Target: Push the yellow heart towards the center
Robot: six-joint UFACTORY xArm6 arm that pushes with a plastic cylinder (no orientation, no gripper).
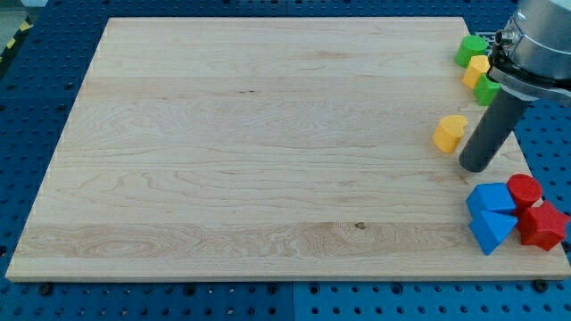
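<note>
The yellow heart (450,132) lies on the wooden board (268,143) at the view's right, above mid-height. My tip (474,167) rests on the board just right of and slightly below the heart, a small gap between them. The dark rod rises from the tip toward the view's upper right.
A green block (472,49), a yellow block (477,70) and a second green block (487,89) cluster at the top right, partly behind the arm. Two blue blocks (491,214) and two red blocks (533,209) sit at the bottom right corner.
</note>
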